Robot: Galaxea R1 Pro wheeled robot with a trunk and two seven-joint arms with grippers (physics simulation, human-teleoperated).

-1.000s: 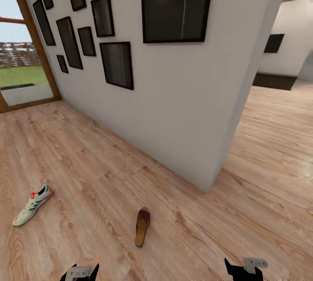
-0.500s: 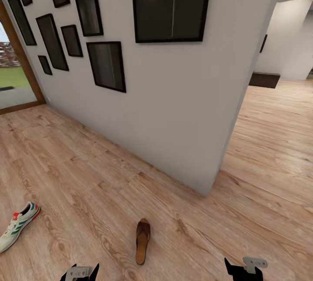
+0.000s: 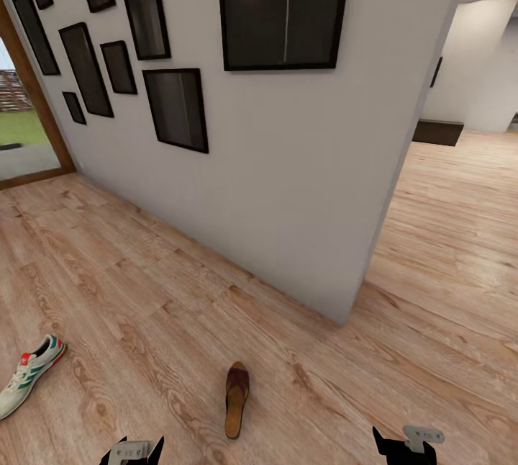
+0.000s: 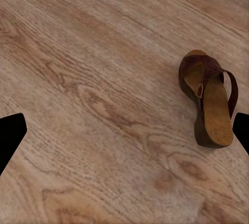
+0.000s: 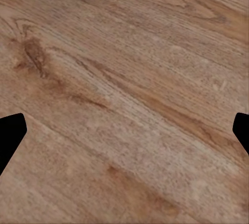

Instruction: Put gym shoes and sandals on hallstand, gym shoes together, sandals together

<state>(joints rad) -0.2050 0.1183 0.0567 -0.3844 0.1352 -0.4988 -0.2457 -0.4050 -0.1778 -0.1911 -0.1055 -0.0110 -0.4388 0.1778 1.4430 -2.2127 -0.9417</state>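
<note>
Corridor with wood-plank floor [image 3: 180,285], white wall [image 3: 288,184] ahead carrying black picture frames [image 3: 283,8], glass door [image 3: 21,134] at far left, opening to another room on the right. I have both claws hanging low over the floor. Left gripper [image 4: 124,130]: fingers spread wide, dark tips at opposite edges of the wrist view, nothing between them but bare planks and a sandal, touching nothing. Right gripper [image 5: 124,128]: same, spread wide, empty, only floor under it.

One sandal [image 3: 236,399] lies flat on the floor just ahead of the left gripper and toward the right one, sole down, strap up; in the left wrist view the sandal [image 4: 208,99] sits near one fingertip but apart from it. One gym shoe [image 3: 30,374] lies on the floor well off to the left of the left gripper, upright on its sole. From my head view I see only the tops of the left gripper [image 3: 135,449] and right gripper [image 3: 404,445].
</note>
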